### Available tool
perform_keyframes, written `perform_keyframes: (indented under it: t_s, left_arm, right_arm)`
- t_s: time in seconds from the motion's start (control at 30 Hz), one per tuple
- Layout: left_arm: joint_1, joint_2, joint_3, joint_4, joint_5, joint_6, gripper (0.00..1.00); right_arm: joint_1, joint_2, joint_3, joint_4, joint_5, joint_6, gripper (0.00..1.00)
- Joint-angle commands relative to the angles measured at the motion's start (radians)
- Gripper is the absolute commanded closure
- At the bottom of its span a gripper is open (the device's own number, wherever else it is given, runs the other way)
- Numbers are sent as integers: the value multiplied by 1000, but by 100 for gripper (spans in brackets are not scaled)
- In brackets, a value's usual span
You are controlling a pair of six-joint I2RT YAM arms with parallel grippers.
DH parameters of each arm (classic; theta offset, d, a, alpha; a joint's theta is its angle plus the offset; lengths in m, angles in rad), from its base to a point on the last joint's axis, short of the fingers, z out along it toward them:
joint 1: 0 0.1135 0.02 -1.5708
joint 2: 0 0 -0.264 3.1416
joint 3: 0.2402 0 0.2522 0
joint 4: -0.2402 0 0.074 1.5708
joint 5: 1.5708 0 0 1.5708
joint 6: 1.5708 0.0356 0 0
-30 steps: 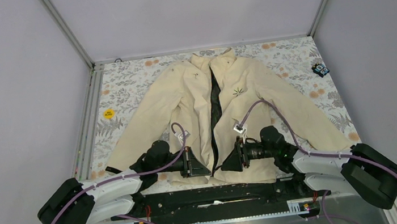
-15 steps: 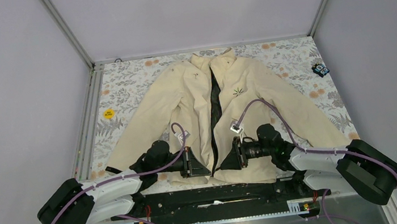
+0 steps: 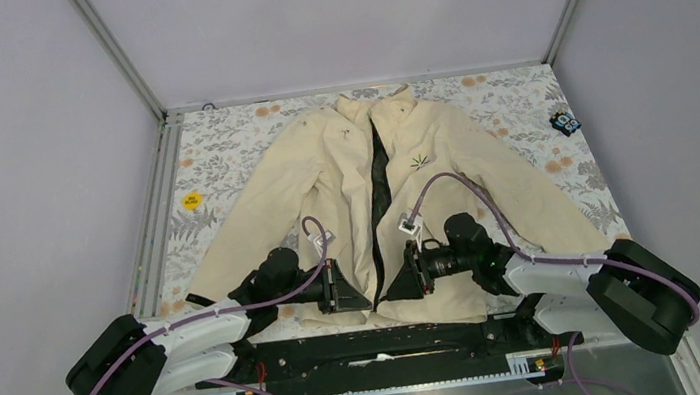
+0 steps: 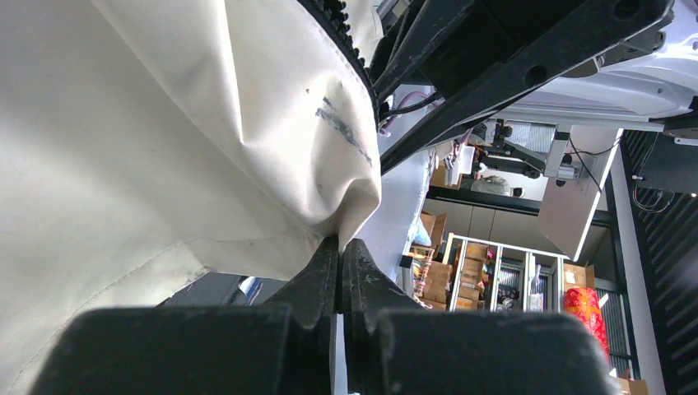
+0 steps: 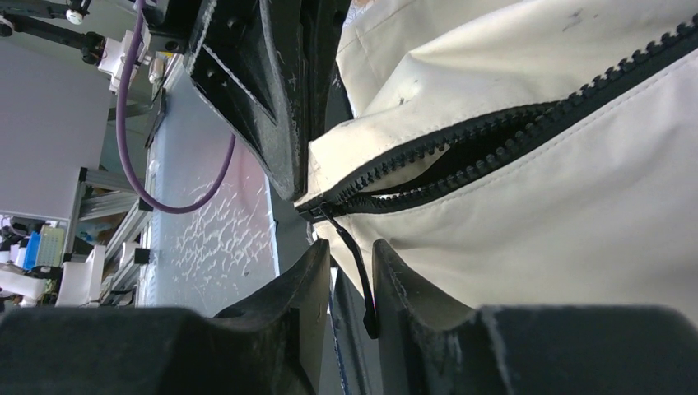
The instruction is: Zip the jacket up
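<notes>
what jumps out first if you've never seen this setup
A cream jacket lies spread on the floral table, its front open on dark lining. At its near hem the left end effector is shut on the fabric, and the zipper pull hangs between the fingers of the right end effector.

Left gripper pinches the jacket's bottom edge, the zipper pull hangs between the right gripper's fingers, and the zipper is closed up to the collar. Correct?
Wrong on the zipper: it is open. The top external view shows the jacket front gaping over dark lining; the right wrist view shows teeth joined only at the slider. The rest holds: left gripper pinching, pull between right gripper fingers.
</notes>
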Motion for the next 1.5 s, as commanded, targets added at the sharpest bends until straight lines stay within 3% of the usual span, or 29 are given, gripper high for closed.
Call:
perform_keyframes:
  t_s: [0.0,0.43,0.63,0.73,1.0,1.27,1.47]
  left_arm:
    - [-3,-2,12,38,51,3,100]
    - [-3,-3,14,38,53,1,100]
    - [-3,1,15,32,55,4,100]
    - [-3,3,23,8,50,13,100]
    - [-4,37,71,-126,20,80,100]
    - [-41,104,110,-190,-50,102,100]
    - [-79,194,132,-198,-91,119,100]
  right_arm:
    - [-6,31,18,53,-56,-7,67]
    - [-4,63,33,66,-63,-17,70]
    - [10,69,45,56,-35,-45,82]
    - [26,47,46,20,12,-77,100]
    - [148,-99,232,-525,420,-296,100]
    - [199,-27,454,-891,589,-483,100]
    - [203,101,611,-1044,793,-623,100]
